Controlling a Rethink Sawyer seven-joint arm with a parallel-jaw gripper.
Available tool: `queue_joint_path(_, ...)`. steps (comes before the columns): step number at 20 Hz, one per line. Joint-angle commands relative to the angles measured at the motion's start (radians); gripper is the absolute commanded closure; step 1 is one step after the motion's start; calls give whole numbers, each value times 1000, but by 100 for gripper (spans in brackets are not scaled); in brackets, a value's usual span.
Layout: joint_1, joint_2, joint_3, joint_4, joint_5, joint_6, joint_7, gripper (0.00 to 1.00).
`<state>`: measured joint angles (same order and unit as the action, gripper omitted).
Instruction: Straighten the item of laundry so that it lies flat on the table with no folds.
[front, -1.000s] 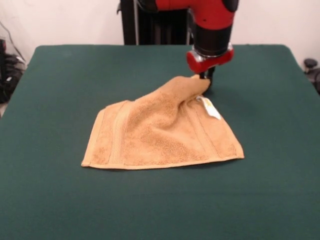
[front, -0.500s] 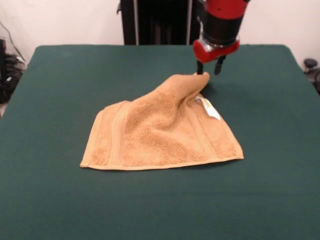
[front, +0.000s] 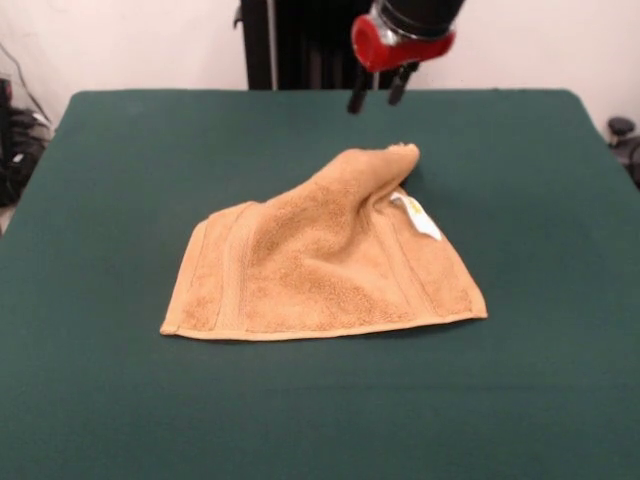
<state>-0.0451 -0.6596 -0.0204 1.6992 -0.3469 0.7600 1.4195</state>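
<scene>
The tan terry towel (front: 320, 260) lies in the middle of the dark green table (front: 120, 160). Its far right corner is bunched up into a raised peak (front: 385, 160), and a fold runs down from there. A small white label (front: 415, 215) shows on the right side. The near edge and left border band lie flat. My gripper (front: 377, 98) hangs open and empty above the table, behind and a little left of the raised corner, apart from the towel.
The robot's black pedestal (front: 310, 45) stands at the table's far edge. Dark equipment (front: 15, 140) sits off the table at the left, and a dark object (front: 625, 135) at the right edge.
My gripper let go of the towel's far corner, opened, rose and moved left. The corner stays bunched up where it was left.
</scene>
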Motion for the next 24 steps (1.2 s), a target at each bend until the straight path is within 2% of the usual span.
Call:
queue_joint_path(1, -15, 31, 62, -204, -51, 73, -5, 0)
queue_joint_path(6, -53, 133, 143, -266, -52, -62, -31, 0)
queue_joint_path(11, -113, 209, 233, -268, -60, -200, -84, 0)
queue_joint_path(21, -211, 302, 372, -231, -97, -251, -168, 0)
queue_joint_path(24, -237, 311, 407, -207, -74, -229, -153, 0)
